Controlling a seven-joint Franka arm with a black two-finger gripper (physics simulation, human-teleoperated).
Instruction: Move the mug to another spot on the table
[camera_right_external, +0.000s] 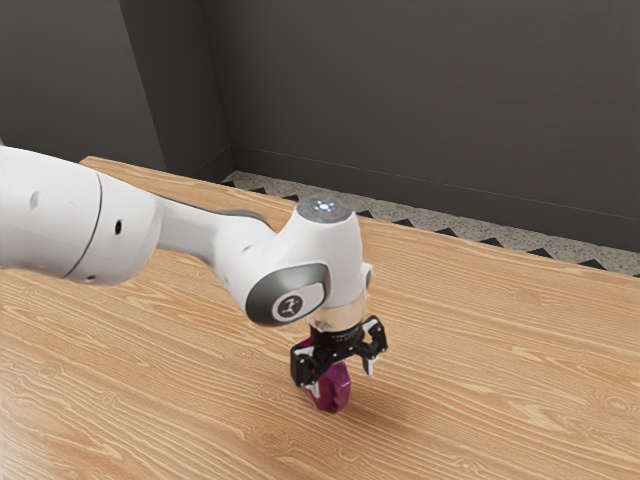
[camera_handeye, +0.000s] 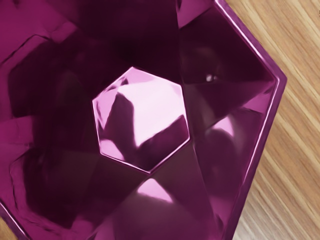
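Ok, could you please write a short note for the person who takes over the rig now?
Tool: low over the purple mug, straight above its opening. I cannot tell whether it grips.
Mug: upright, and it seems to stand on the wooden table.
Done: the tool has reached the mug.
Left: make sure of the grip, lift the mug, and set it down at another spot on the table.
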